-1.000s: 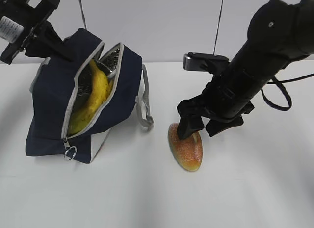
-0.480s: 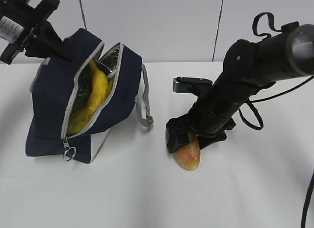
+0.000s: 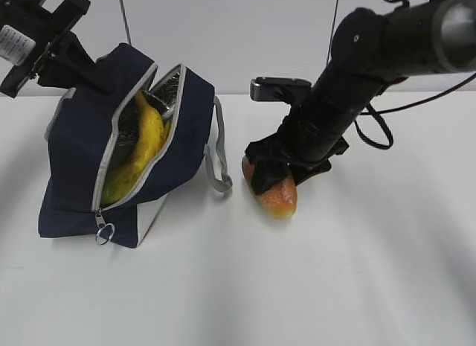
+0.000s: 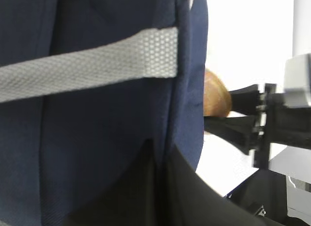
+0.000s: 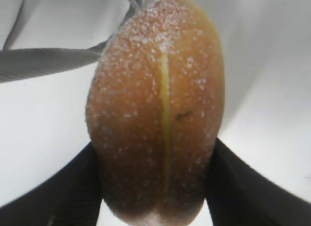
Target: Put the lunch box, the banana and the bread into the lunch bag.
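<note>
Right gripper point(image 3: 269, 176) is clamped on the bread point(image 3: 277, 198), black fingers point(image 5: 53, 187) pressing both long sides of the roll in the wrist view. Bread's long axis runs along the fingers, pale slash facing the wrist cam, free end pointing toward the grey handle point(image 5: 43, 63) of the lunch bag point(image 3: 74, 145). In the exterior view the roll is tilted, lower end toward the table point(image 3: 335, 286); can't tell if it touches. Bag sits just left of it, leaning, zip open w/ the banana point(image 3: 141, 149) standing inside against the silver lining, ring pull point(image 3: 105, 232) hanging at the bottom corner. Left gripper point(image 3: 71, 59) is at the bag's upper back; it's shut, fabric fills its own cam.
</note>
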Robot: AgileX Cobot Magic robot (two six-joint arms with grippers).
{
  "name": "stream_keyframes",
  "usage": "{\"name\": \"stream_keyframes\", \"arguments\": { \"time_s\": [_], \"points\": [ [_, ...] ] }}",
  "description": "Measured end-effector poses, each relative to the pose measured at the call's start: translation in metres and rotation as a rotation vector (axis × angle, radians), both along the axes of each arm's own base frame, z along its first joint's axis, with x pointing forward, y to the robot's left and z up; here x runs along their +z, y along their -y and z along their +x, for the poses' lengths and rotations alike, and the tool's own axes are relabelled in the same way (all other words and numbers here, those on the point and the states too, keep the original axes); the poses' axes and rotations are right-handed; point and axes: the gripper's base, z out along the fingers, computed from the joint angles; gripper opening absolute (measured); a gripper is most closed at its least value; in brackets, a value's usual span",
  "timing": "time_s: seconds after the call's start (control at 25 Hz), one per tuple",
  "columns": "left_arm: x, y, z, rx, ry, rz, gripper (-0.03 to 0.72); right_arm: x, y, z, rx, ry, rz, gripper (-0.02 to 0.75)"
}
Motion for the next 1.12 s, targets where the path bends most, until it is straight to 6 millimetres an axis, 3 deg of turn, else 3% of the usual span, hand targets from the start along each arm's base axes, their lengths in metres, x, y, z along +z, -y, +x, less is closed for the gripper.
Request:
{"name": "stream_keyframes", "arguments": {
  "time_s": [0.32,0.48,0.6,0.8,1.12],
  "points": [
    [0.0,0.0,0.0,0.0,0.0,0.0,-0.003,0.102,0.0,0.001,0.044,0.131,0.037,0.419],
    [0.0,0.0,0.0,0.0,0.0,0.0,-0.003,0.131,-0.018,-0.003,0.063,0.146,0.162,0.418],
    [0.0,0.0,0.0,0.0,0.0,-0.001,-0.003,0.131,-0.04,-0.009,0.103,0.13,0.205,0.417],
    [0.0,0.0,0.0,0.0,0.0,-0.004,-0.003,0.111,-0.075,-0.006,0.116,0.083,0.293,0.417],
    [0.001,0.001,0.0,0.004,-0.001,-0.022,-0.003,0.073,-0.099,0.023,0.035,0.012,0.399,0.417]
  ]
}}
